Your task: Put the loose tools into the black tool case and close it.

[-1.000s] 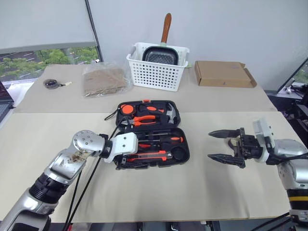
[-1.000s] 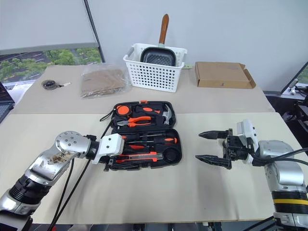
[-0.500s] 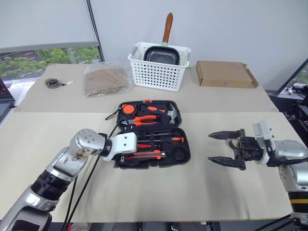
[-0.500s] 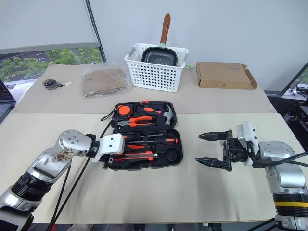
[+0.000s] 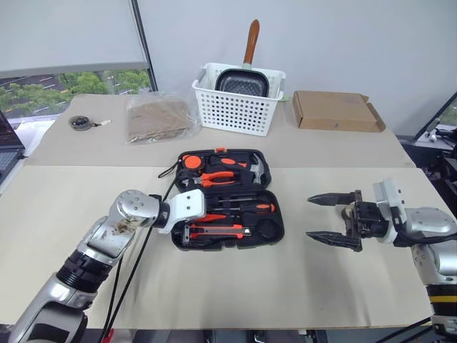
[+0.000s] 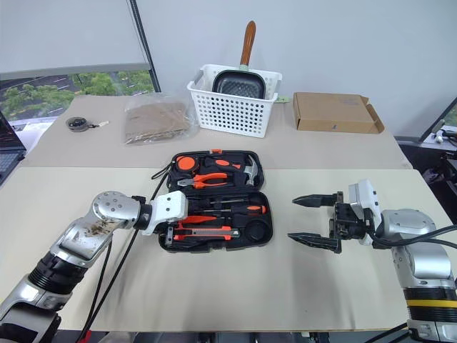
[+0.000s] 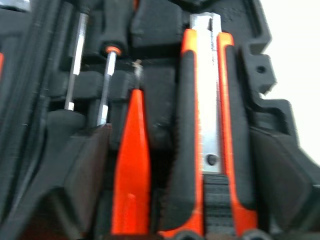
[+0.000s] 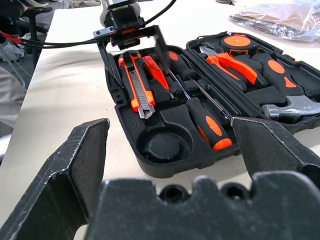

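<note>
The left gripper [image 8: 129, 35] has opened its jaws wide over the utility knife [image 5: 218, 230], now lying in the open tool case [image 5: 270, 230] mid-surface; the right gripper [image 5: 333, 219], jaws wide and empty, hovers well apart.

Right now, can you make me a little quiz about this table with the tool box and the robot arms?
1. True or false: the tool case is closed.
2. What sits in the white basket? A) a pan B) a hammer C) a ball
3. Fill in: the knife lies in the case next to the small ____ screwdriver.

Key:
1. False: it lies open, lid flat on the table.
2. A, a dark pan with a brown handle.
3. red. The left gripper is open just above them; the right gripper is open too, off to the side.
</note>
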You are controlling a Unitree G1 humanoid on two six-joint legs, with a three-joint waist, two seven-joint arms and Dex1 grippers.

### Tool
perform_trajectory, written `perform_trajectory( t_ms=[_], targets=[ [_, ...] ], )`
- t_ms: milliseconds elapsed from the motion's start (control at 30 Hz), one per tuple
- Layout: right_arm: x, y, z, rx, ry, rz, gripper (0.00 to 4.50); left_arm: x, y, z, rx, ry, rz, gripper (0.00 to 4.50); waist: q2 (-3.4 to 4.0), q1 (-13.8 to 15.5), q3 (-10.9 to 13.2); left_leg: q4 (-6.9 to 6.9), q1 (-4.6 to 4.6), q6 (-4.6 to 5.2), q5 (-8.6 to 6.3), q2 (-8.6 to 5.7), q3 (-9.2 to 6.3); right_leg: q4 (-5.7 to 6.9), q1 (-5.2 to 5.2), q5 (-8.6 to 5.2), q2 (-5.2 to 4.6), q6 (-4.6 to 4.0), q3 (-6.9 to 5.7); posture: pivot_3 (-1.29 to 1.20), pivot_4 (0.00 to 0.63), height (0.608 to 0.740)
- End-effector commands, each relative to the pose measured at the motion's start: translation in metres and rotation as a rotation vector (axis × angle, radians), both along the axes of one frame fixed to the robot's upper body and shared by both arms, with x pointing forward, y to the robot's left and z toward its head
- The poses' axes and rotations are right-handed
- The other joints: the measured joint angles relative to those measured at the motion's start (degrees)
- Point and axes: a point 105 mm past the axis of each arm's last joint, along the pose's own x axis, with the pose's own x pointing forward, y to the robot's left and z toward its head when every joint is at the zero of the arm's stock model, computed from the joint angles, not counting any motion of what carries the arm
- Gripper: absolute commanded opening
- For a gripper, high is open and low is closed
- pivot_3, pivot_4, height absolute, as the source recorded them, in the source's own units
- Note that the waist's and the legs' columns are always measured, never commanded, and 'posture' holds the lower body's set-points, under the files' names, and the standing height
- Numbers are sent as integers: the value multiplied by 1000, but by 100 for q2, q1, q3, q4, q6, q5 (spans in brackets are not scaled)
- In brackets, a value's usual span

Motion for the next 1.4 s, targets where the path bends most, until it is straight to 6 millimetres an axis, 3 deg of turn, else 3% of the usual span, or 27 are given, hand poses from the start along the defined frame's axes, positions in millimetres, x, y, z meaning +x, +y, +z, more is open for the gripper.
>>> perform_trajectory(
  t_ms=[33,133,300,500,633,733,833,867,1067,1400],
  targets=[
    [-2,2,10,-7,-42,12,4500,1,-1,36,-150,-49,1,4480,0,2,0,0,-1,0,0,0,0,0,0,0,0,0,-1,0,150,700],
    [-1,2,10,-8,-42,12,4500,-15,1,46,-218,30,-52,4480,0,-3,0,2,-1,0,0,2,0,1,-1,0,0,0,-1,0,150,700],
    [0,2,10,-8,-39,17,4500,-35,13,44,-211,142,-94,4480,1,-49,0,1,5,-2,1,2,1,2,2,0,0,0,1,0,150,700],
    [1,3,10,-7,-41,17,4500,-5,4,37,-272,19,7,4480,2,23,1,6,16,-5,3,-3,-4,4,14,4,-1,6,1,0,150,700],
    [1,3,10,-8,-45,16,4500,-5,-9,27,-310,9,-47,4480,2,27,1,6,14,-1,3,-4,-2,2,13,6,-1,9,5,0,150,700],
    [1,3,10,-7,-44,13,4500,-9,-22,26,-424,70,-96,3768,2,26,0,4,6,1,1,-3,1,-1,8,6,0,7,4,0,150,700],
    [0,3,10,-6,-44,12,4500,-2,-24,15,-403,50,-85,2430,2,24,0,6,5,5,-1,-4,4,-4,10,7,0,7,3,0,150,700],
    [0,4,10,-3,-44,9,4500,0,-23,12,-390,45,-82,2262,2,18,1,7,5,5,-1,-5,5,-3,10,7,0,7,3,0,150,700],
    [-1,3,10,-2,-45,3,4500,2,-23,3,-361,43,-92,31,2,16,0,9,10,3,1,-3,2,3,11,8,-1,9,3,0,150,700],
    [1,6,12,-3,-50,0,4500,5,-26,-19,-270,30,-107,31,4,31,0,10,10,5,0,-5,2,1,13,8,-3,9,3,0,150,700]
  ],
)
